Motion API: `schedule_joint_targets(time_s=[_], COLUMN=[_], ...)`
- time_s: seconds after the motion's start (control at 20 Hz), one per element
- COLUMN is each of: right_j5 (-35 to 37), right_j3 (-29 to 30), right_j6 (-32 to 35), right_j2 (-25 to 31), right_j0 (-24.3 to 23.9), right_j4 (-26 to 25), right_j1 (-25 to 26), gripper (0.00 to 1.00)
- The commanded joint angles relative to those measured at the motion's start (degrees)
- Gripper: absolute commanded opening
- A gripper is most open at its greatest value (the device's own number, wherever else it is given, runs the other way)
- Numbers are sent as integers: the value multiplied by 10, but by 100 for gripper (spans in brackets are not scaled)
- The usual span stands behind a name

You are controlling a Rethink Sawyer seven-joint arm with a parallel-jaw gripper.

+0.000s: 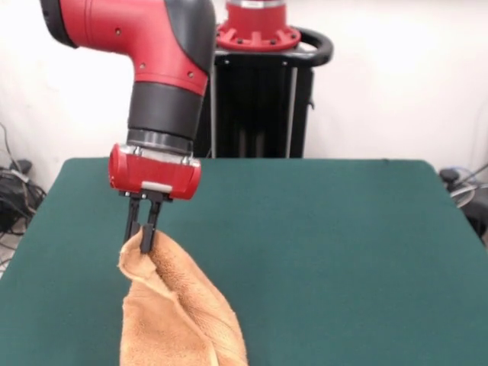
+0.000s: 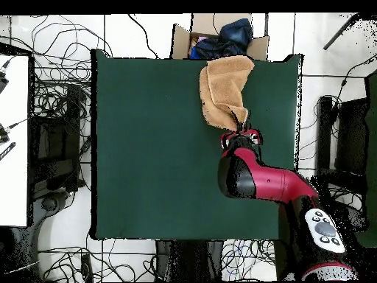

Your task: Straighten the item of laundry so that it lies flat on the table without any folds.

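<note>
The gripper is pointing down at a slant with its two black fingers nearly closed, pinching a bunched corner of the towel. That corner is being held up off the table, and the rest of the towel is hanging below the fingers in loose folds. In the overhead view the towel is stretching away from the gripper toward the table's edge, lying crumpled, not flat.

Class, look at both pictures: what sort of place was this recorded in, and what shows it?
Probably a robotics lab: a red arm's gripper pinches a towel over a green-topped table, with cables tangled across the tiled floor around it.
</note>
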Motion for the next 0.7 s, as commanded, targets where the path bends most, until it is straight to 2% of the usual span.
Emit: schedule_joint_targets(time_s=[0.05, 0.25, 0.7], right_j5=[128, 195, 311], right_j3=[29, 26, 9], right_j6=[17, -21, -41], right_j2=[84, 111, 100], right_j0=[-25, -41, -22], right_j4=[-52, -61, -73], right_j1=[46, 53, 47], gripper=[0, 0, 0])
